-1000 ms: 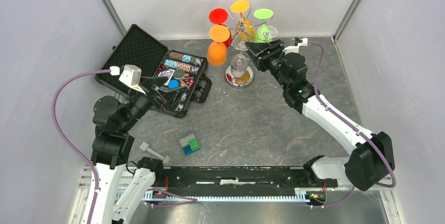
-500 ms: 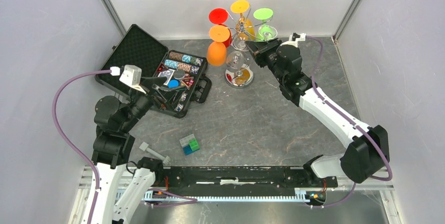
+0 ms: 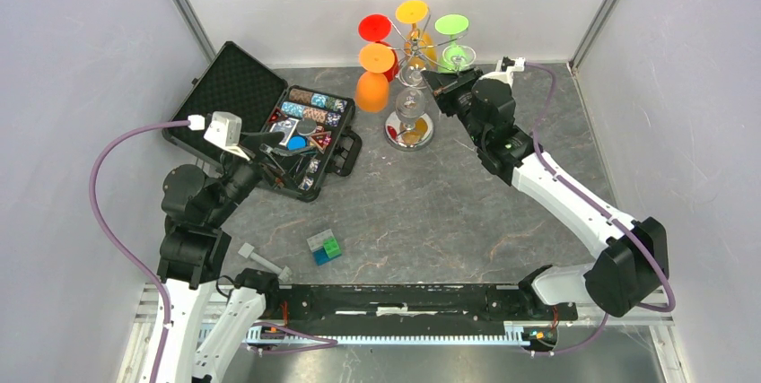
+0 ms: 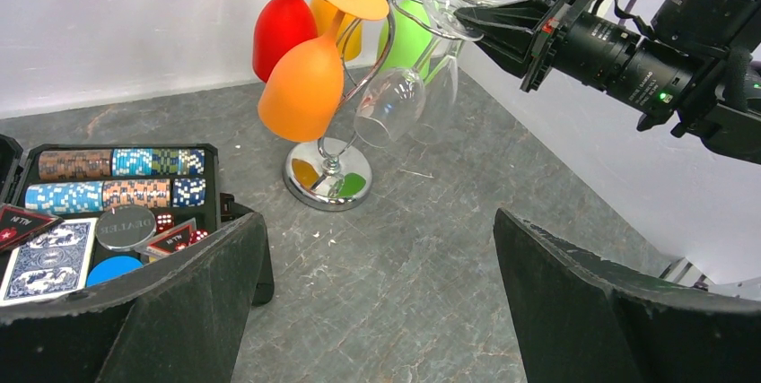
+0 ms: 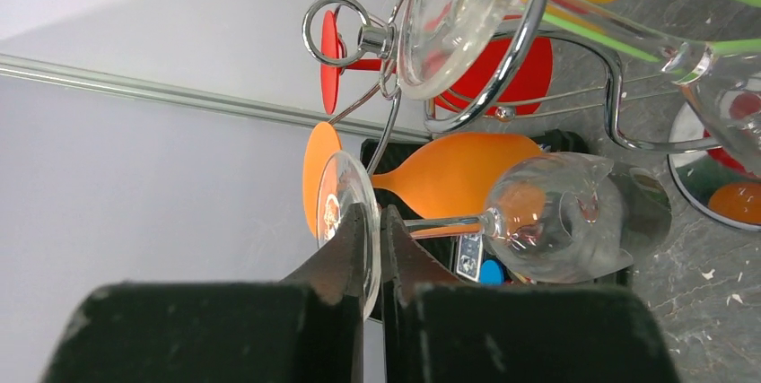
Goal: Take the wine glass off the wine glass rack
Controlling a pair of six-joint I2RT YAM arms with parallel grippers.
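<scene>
Your tabletop carries the wine glass rack just ahead of the right end effector. Its jaws are pinched narrow on the foot of a clear wine glass, whose bowl tilts beyond the fingertips. Whether that foot hangs in a rack arm is hard to make out. Your left end effector gapes wide, holding nothing, with its fingers cut off at the frame edge.

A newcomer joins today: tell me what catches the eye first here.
At the back, the wine glass rack, hung with upside-down red, yellow, green and orange glasses, stands out first. The right gripper is shut on the foot of a clear wine glass there. At left, an open black case shows poker chips and cards by the open left gripper.
</scene>
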